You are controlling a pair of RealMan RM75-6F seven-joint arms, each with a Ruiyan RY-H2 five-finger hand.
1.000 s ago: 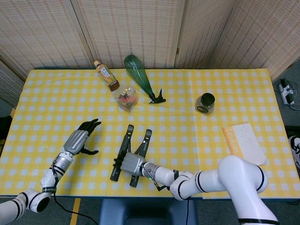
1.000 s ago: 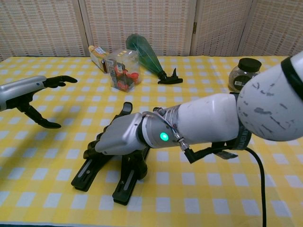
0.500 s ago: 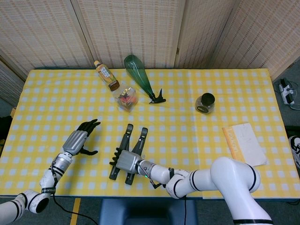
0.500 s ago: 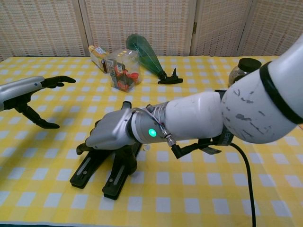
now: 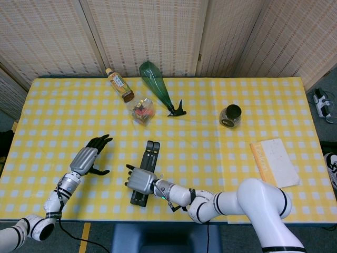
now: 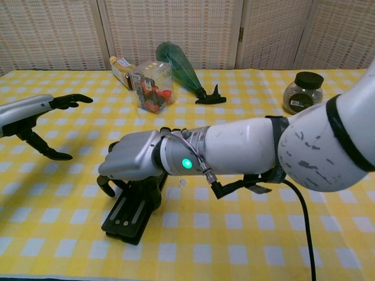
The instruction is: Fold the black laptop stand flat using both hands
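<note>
The black laptop stand (image 5: 148,166) (image 6: 131,212) lies near the table's front edge with its two bars pressed side by side. My right hand (image 5: 139,179) (image 6: 130,163) rests on top of its near half, fingers curled down over the bars. My left hand (image 5: 92,156) (image 6: 36,120) hovers to the left of the stand, apart from it, fingers spread and holding nothing. The stand's middle is hidden under my right hand in the chest view.
On the yellow checked cloth at the back lie a tea bottle (image 5: 119,84), a green bottle (image 5: 156,88) with a black spray head and a clear box (image 5: 140,110). A dark-lidded jar (image 5: 230,115) and a booklet (image 5: 275,161) are to the right.
The stand's two bars, splayed in a V before, have closed together side by side. My right hand slid left with them. The left hand stayed put.
</note>
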